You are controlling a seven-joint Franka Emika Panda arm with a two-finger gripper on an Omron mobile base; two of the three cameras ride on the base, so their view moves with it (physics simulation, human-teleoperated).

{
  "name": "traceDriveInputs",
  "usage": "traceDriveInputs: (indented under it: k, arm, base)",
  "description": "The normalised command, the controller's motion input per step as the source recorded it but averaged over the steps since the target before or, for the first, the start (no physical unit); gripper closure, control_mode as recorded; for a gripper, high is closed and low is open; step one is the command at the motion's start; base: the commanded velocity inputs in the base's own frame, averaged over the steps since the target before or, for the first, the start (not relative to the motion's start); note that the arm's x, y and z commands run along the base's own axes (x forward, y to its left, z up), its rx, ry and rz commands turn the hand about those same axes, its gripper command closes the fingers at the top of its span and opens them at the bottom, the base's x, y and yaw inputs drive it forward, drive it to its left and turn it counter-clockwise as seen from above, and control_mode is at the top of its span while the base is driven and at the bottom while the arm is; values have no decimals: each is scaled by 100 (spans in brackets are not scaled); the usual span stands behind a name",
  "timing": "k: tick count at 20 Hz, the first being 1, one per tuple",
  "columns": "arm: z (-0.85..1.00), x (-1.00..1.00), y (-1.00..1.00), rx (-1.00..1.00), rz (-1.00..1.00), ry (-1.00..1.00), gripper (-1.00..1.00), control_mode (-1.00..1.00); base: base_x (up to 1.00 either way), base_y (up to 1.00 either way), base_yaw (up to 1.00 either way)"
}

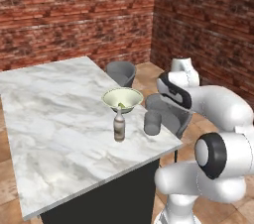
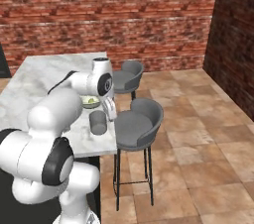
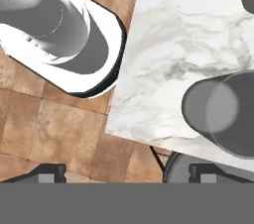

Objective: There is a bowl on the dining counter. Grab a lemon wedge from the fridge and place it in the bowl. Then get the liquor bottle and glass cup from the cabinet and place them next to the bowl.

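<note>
No readable text, label, brand, number or sign is showing anywhere; the bottle [image 1: 119,128] on the counter [image 1: 54,119] is wearing a pale band around its body, but it is too small and blurred to make out any lettering; the bowl [image 1: 122,99], the glass cup [image 1: 152,123], the stools and the brick walls are carrying no markings; the hand view is offering nothing legible either.
</note>
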Motion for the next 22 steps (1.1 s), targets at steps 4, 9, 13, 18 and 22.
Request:
traceDriveInputs:
  k: [4,9,13,18,22]
  arm:
    - [55,-58,-35,5,0,-4,-100,-100]
    - [45,-52,-7,1,0,-14,-100,-100]
    - [57,-26,0,-2,3,-25,-100,-100]
    - [44,-20,2,-7,4,-31,-100,-100]
    - [3,-15,6,-1,0,-11,-100,-100]
  base:
    - [0,0,0]
    - [0,0,0]
    - [0,0,0]
    - [0,0,0]
    - [0,0,0]
